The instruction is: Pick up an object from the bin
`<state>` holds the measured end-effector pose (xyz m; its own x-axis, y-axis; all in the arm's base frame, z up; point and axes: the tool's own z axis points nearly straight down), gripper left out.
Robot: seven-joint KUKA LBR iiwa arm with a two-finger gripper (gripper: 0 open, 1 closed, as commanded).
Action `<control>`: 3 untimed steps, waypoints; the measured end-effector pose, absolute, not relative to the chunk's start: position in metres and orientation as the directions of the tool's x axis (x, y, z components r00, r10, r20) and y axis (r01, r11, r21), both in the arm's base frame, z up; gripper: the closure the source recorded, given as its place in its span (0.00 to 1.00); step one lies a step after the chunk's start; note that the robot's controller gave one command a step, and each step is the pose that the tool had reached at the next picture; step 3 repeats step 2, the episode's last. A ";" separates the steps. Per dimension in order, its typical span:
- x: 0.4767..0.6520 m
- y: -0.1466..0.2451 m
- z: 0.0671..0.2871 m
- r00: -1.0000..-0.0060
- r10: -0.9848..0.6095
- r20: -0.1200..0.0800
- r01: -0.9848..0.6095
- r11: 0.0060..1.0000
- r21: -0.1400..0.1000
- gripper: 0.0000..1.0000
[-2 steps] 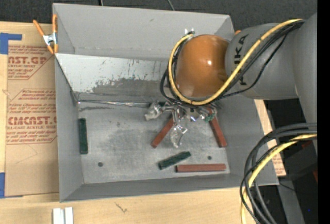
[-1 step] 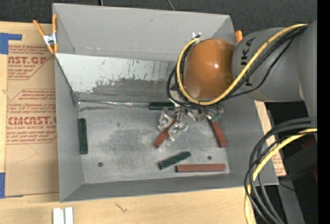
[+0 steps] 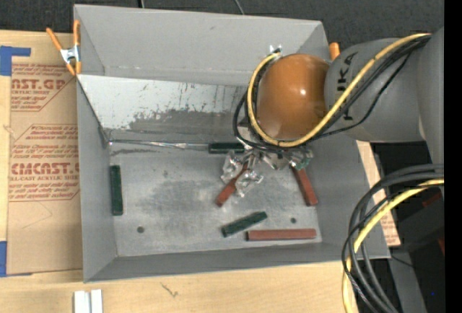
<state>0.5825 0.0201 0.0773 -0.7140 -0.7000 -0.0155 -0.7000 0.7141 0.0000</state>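
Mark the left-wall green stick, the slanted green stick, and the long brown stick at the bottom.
left-wall green stick [image 3: 115, 190], camera view, its middle.
slanted green stick [image 3: 244, 223], camera view, its middle.
long brown stick [image 3: 281, 235], camera view, its middle.

Partial "KUKA" on arm [image 3: 345, 91]; "CELL-CAST ACRYLIC SHE…" on cardbd [image 3: 36, 176], L side.

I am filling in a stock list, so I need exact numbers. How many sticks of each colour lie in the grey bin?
Green sticks: 3 (green stick at the left, green stick at the front, green stick at the back, partly hidden)
Red-brown sticks: 3 (red-brown stick at the front, red-brown stick at the right, red-brown stick in the middle)
Total: 6
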 end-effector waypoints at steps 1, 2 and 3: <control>0.582 0.020 0.080 -0.714 -0.700 -0.014 -0.700 0.714 0.001 1.00; 0.579 0.019 0.091 -0.713 -0.701 -0.002 -0.701 0.713 0.005 1.00; 0.579 0.019 0.091 -0.713 -0.701 -0.002 -0.701 0.713 0.005 1.00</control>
